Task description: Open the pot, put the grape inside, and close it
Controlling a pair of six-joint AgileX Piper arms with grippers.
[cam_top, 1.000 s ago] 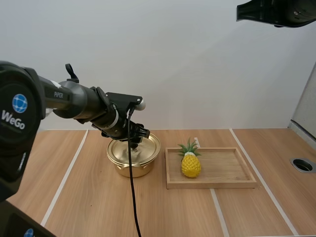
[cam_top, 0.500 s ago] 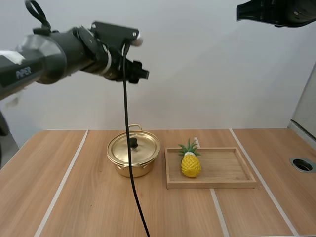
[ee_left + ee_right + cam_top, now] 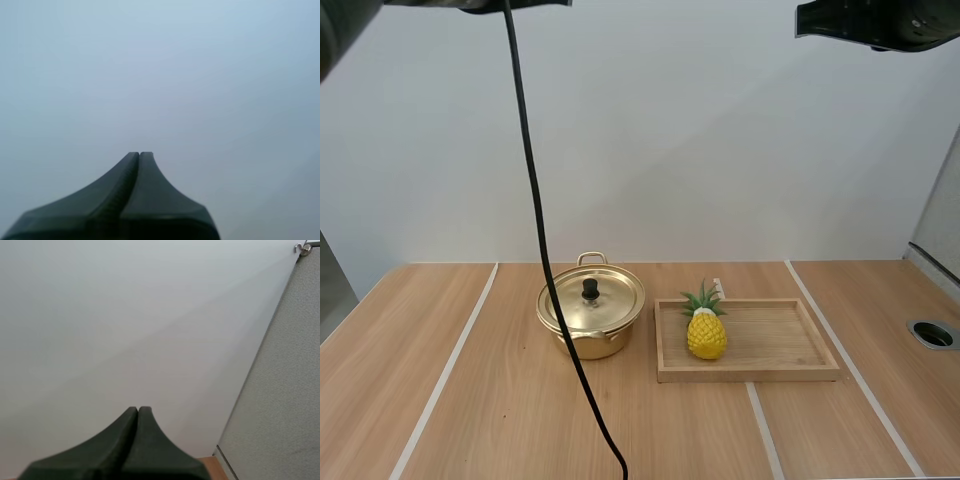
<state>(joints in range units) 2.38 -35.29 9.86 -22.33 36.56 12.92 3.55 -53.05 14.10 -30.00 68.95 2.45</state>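
Observation:
A gold pot [image 3: 590,322] stands on the table with its lid [image 3: 592,298] on, a black knob [image 3: 590,289] at the lid's centre. To its right a yellow pineapple [image 3: 706,328] stands at the left end of a wooden tray [image 3: 770,345]. My left gripper [image 3: 139,154] is shut on nothing, its fingers together as one dark wedge facing a plain wall. My right gripper [image 3: 138,409] is likewise shut on nothing, facing the wall. Part of my right arm [image 3: 880,22] hangs high above the table's right side.
White tape lines [image 3: 450,365] run across the wooden table. A round hole with a dark ring [image 3: 932,334] sits near the right edge. A grey panel [image 3: 280,390] stands at the right.
My left arm has lifted from the pot's lid up and out of the high view. Its gripper has shut. The lid stays on the pot.

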